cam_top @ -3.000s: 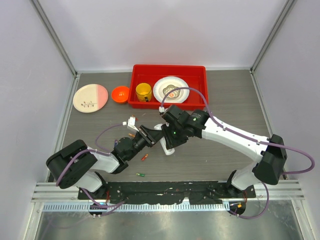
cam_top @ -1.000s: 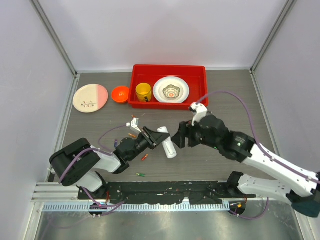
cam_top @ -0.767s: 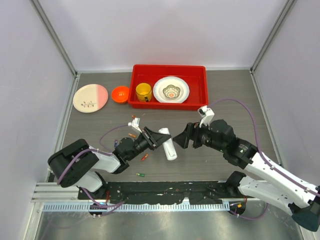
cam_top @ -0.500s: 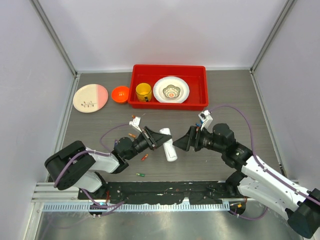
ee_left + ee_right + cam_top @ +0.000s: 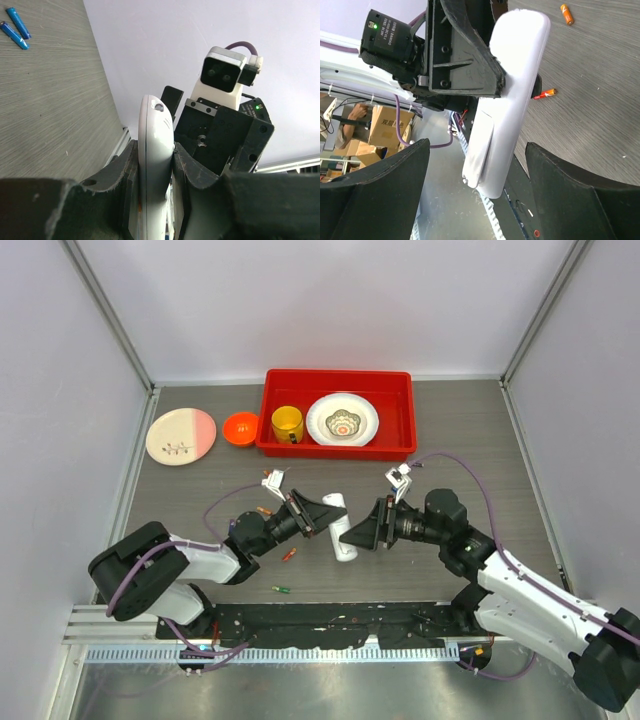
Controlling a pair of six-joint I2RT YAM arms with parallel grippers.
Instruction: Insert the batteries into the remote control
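My left gripper (image 5: 325,513) is shut on the remote control (image 5: 340,528), a slim white handset held off the table at mid-table. In the left wrist view the remote control (image 5: 155,150) stands edge-on, squeezed between both fingers. My right gripper (image 5: 358,533) stands open just to its right. In the right wrist view the remote control (image 5: 507,100) hangs between the spread fingers (image 5: 380,190) with a gap on each side, and its back cover looks slightly lifted at the lower end. Loose batteries lie on the table: orange (image 5: 264,510), red (image 5: 289,554), green (image 5: 282,589), and two blue ones (image 5: 17,22).
A red bin (image 5: 330,451) at the back holds a yellow cup (image 5: 287,424) and a patterned plate (image 5: 342,420). An orange bowl (image 5: 240,427) and a pink-and-cream plate (image 5: 181,435) sit to its left. Walls enclose the table on three sides.
My right gripper has pulled back from the remote, turned, opened wider and come in from the right, so its open fingers now flank the remote. The left gripper has kept hold of the remote, lifting it slightly.
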